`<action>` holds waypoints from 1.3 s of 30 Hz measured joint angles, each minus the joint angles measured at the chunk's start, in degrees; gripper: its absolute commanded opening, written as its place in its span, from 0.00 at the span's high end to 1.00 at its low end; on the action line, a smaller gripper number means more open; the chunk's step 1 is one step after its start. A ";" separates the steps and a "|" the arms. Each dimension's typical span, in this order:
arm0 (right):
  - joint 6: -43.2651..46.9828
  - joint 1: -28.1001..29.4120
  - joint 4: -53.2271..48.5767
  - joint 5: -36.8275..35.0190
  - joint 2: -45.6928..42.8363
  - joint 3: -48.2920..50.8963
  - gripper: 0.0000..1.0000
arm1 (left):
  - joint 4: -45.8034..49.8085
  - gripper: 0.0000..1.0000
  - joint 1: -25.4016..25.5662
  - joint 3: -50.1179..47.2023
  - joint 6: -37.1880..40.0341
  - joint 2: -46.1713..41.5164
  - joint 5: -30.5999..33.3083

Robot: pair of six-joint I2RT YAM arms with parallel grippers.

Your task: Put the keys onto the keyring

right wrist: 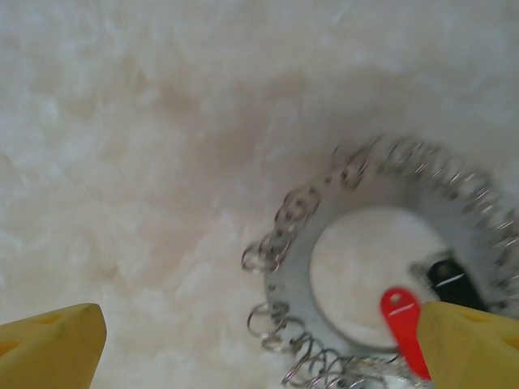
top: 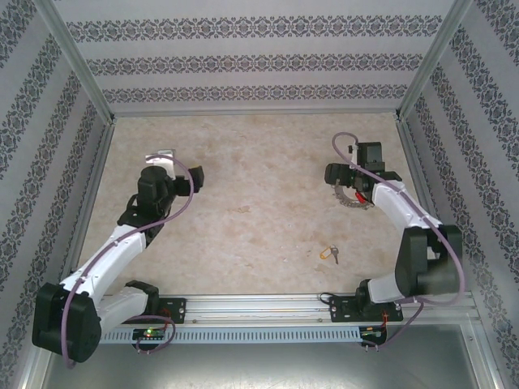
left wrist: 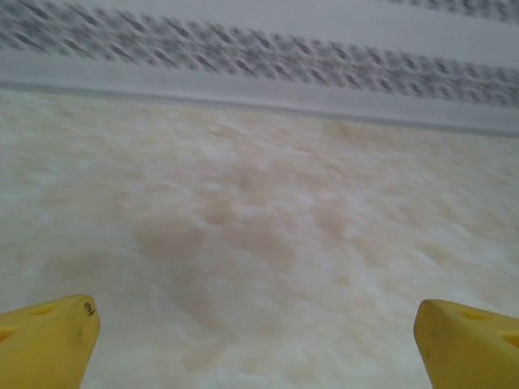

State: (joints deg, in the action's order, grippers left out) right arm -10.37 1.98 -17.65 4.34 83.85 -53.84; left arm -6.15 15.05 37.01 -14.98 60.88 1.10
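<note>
The right pincer (right wrist: 259, 348) hangs spread over the keyring (right wrist: 296, 267), with the red key (right wrist: 401, 316) and black key (right wrist: 450, 279) at the keyring's inner rim. A grey key (top: 331, 254) with an orange loop lies apart from the keyring on the tabletop (top: 259, 186). The left pincer (left wrist: 255, 340) is spread too.

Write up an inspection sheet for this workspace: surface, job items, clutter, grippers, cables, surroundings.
Surface: beige mottled tabletop, faintly stained.
Job's things: keyring lies flat on the right side; red key and black key lie on it, attachment unclear; grey key with an orange loop lies loose, apart, nearer the bases.
Clutter: nothing seen.
Grippers: left gripper open over bare table; right gripper open over the keyring's edge, holding nothing.
Cables: purple cable looped at the right wrist; another runs along the left arm.
Surroundings: patterned walls, aluminium frame.
</note>
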 measured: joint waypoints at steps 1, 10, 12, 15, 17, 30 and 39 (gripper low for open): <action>-0.02 -0.02 -1.53 1.05 1.31 -0.70 0.02 | 0.90 0.00 1.51 0.35 -0.85 0.66 -1.68; 0.20 -1.16 -10.47 6.16 13.38 -8.74 0.02 | 0.79 0.00 9.33 -1.14 -5.11 3.65 -13.05; 0.22 -1.40 -12.20 6.91 14.62 -9.42 0.02 | -0.74 0.00 9.33 -2.45 -5.70 3.43 -14.43; 0.42 -1.40 -14.67 7.82 16.76 -11.13 0.02 | -3.17 0.00 9.33 -4.50 -6.97 2.43 -16.68; 0.70 -1.40 -16.04 8.22 18.36 -12.61 0.02 | -4.15 0.00 9.33 -5.05 -7.61 1.73 -17.77; 2.86 -1.05 -21.66 8.35 23.80 -17.92 0.02 | -9.09 0.00 9.35 -6.43 -8.24 0.26 -21.11; 4.59 1.92 -25.42 5.55 24.57 -21.11 0.02 | -9.14 0.00 9.38 -6.62 -8.22 -0.94 -20.59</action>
State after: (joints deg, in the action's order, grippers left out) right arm -5.78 3.90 -43.07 9.89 108.42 -74.96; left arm -15.29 24.43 30.39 -23.20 59.94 -19.49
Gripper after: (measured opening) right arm 0.979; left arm 0.999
